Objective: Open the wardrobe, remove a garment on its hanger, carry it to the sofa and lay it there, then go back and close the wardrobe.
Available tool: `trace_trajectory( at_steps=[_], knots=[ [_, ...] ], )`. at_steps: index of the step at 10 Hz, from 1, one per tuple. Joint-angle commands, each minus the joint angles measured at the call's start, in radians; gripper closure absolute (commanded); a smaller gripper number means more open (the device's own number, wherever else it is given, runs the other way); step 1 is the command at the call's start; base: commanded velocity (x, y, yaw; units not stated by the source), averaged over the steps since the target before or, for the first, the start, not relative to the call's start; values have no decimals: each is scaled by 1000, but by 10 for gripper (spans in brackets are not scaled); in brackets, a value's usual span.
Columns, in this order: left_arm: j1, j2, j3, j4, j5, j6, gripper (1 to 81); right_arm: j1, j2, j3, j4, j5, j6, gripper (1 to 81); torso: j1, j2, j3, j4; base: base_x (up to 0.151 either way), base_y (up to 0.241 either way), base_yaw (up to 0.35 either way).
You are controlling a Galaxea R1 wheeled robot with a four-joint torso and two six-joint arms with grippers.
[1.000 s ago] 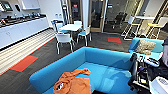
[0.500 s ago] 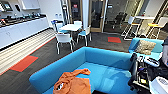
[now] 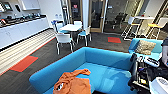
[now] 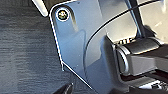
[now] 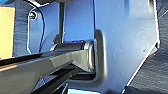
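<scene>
The turquoise-blue sofa (image 3: 105, 60) stands right in front of me in the head view, its curved back towards the room. The orange garment (image 3: 73, 83) lies crumpled on the seat at the left, one sleeve stretched towards the middle, with a bit of white lettering showing. I cannot make out the hanger among its folds. The wrist views show my own dark plates and jointed bars over dark carpet.
A smaller blue seat (image 3: 135, 43) with a patterned cushion (image 3: 145, 47) stands at the right. A person (image 3: 165, 50) and a dark rig (image 3: 141, 75) are at the right edge. A white table (image 3: 71, 27) with chairs (image 3: 63, 38) stands beyond the sofa, and a kitchen counter (image 3: 22, 28) runs along the left.
</scene>
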Motion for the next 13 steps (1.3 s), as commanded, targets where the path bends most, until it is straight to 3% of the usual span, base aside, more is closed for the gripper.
trace_trajectory(
  at_steps=[1,2,3,4,6,8,13],
  knots=[
    [-35,12,-5,11,70,-4,10,19,4,7,8,-50,-7,10,1,0,95,0,0,0,0],
    [-37,22,-8,13,72,-2,10,19,7,7,8,-50,-12,10,1,0,117,0,0,0,0],
    [-35,25,-6,13,73,0,10,21,7,7,8,-50,-12,10,1,0,50,0,0,0,0],
    [-37,25,-6,13,71,6,10,21,7,7,8,-51,-12,10,1,0,83,0,0,0,0],
    [-35,19,6,14,61,21,10,16,7,9,5,-51,-12,10,1,-1,107,0,0,0,0],
    [-34,6,36,11,-20,23,10,13,9,9,5,-53,-12,10,1,-2,106,0,0,0,0],
    [-34,11,37,10,-22,23,10,10,9,12,8,-53,-12,10,1,-2,106,0,-13,0,0]
  ],
)
